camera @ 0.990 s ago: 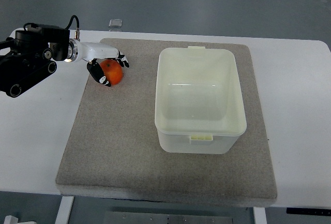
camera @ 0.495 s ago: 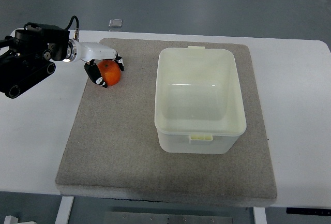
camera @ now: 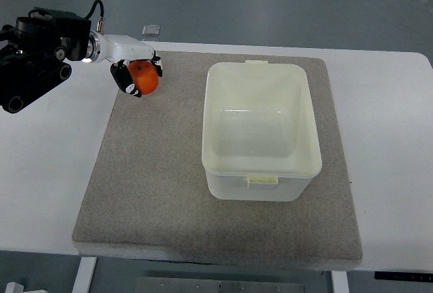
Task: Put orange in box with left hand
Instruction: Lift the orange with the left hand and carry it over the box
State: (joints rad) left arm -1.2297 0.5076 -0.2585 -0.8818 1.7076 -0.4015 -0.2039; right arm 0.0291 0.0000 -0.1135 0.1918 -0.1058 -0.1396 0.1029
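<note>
The orange is held in my left hand, whose white and black fingers are curled around it. The hand is above the far left corner of the grey mat. The arm comes in from the left edge. The box is a cream plastic tub, open and empty, standing on the mat to the right of the hand. The right hand is out of view.
The mat lies on a white table. A small clear object lies at the table's far edge, just behind the hand. The black arm housing sits over the table's far left.
My left hand has closed on the orange and lifted it, moving up the picture and slightly left.
</note>
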